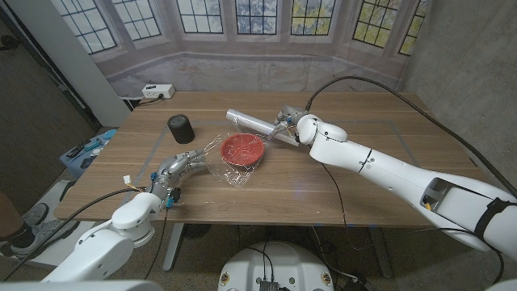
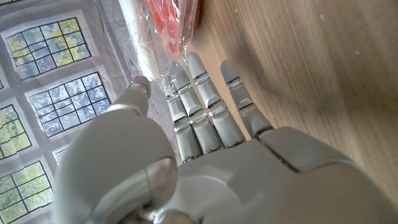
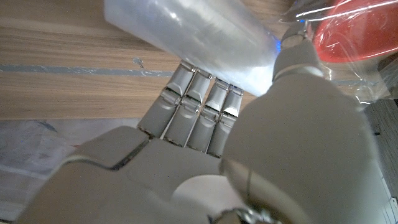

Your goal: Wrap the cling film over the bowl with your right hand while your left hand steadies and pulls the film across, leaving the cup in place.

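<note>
Red bowl [image 1: 244,150] near the middle of a wooden desk [image 1: 363,198], draped with a clear sheet of cling film [image 1: 230,171] stretched across its top and spilling over its near side. Just behind the bowl, a cling film roll [image 1: 252,123] gripped by the right robot hand [image 1: 292,127], fingers curled around the tube. At the bowl's left, the left robot hand [image 1: 179,168] pinching the film's edge between thumb and fingers. Dark cup [image 1: 180,128] standing upright farther left and behind the bowl, close to the left hand but well apart from the right.
</note>
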